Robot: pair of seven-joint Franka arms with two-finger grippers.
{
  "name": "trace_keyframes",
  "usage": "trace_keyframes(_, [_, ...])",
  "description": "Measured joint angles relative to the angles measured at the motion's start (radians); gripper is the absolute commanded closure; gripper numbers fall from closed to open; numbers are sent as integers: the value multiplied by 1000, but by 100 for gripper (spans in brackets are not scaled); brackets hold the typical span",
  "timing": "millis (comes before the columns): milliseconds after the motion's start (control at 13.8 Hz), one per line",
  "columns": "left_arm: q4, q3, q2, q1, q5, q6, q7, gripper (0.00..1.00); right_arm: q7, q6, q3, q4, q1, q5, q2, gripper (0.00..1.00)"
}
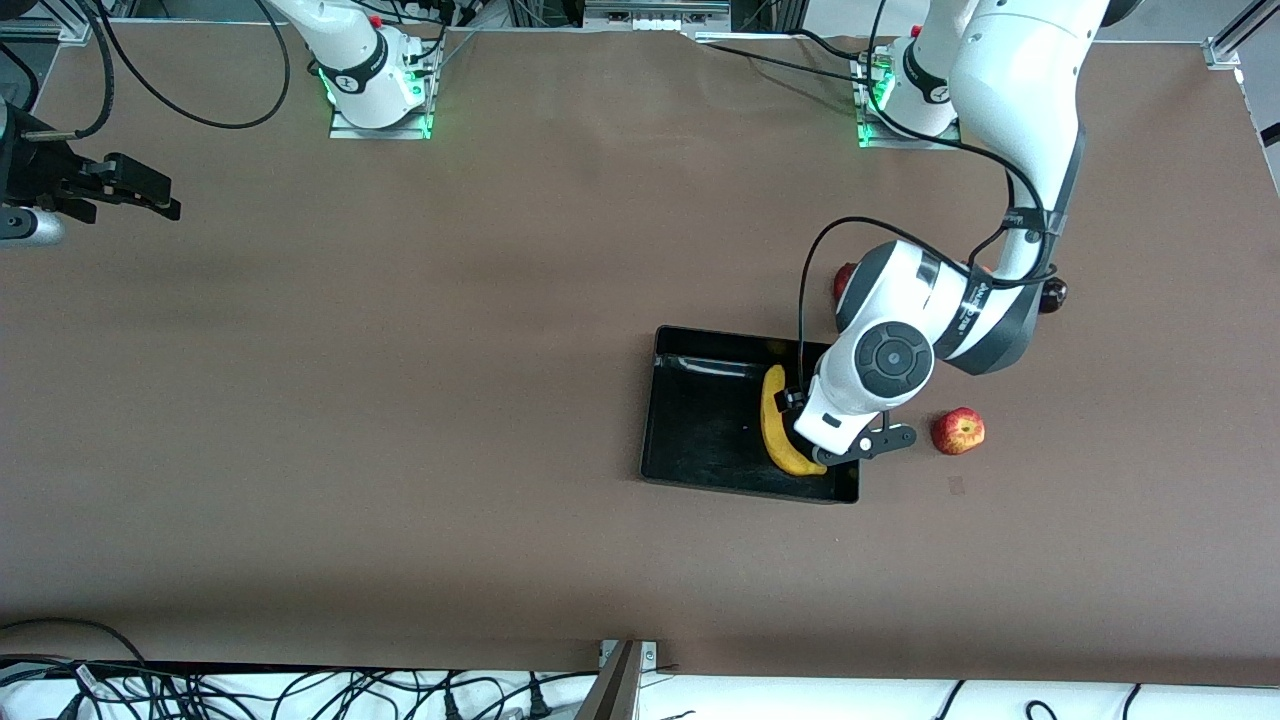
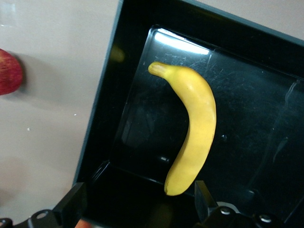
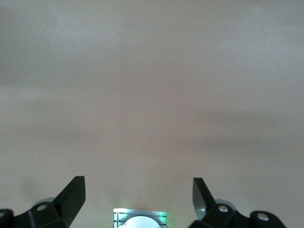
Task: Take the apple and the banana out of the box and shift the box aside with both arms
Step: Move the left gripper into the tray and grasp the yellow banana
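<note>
The yellow banana (image 1: 775, 425) lies flat in the black box (image 1: 700, 425), along the side toward the left arm's end; it also shows in the left wrist view (image 2: 197, 123). My left gripper (image 1: 797, 400) is open and empty above the box (image 2: 266, 118), over the banana's end nearest the bases; its jaws (image 2: 140, 197) stand wide apart. The red-yellow apple (image 1: 958, 431) sits on the table beside the box, toward the left arm's end, and shows in the left wrist view (image 2: 7, 71). My right gripper (image 1: 150, 195) waits open over bare table at the right arm's end (image 3: 138, 190).
A red fruit (image 1: 843, 280) peeks out from under the left arm, farther from the camera than the box. A dark round thing (image 1: 1052, 293) lies by the arm's elbow. Brown table surface (image 1: 400, 400) spreads between the box and the right gripper.
</note>
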Motion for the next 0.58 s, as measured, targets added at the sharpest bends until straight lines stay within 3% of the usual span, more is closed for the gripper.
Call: trace_keyframes(579, [14, 5, 103, -12, 0, 131, -71, 0, 0, 0, -1, 0, 0, 0, 0, 0])
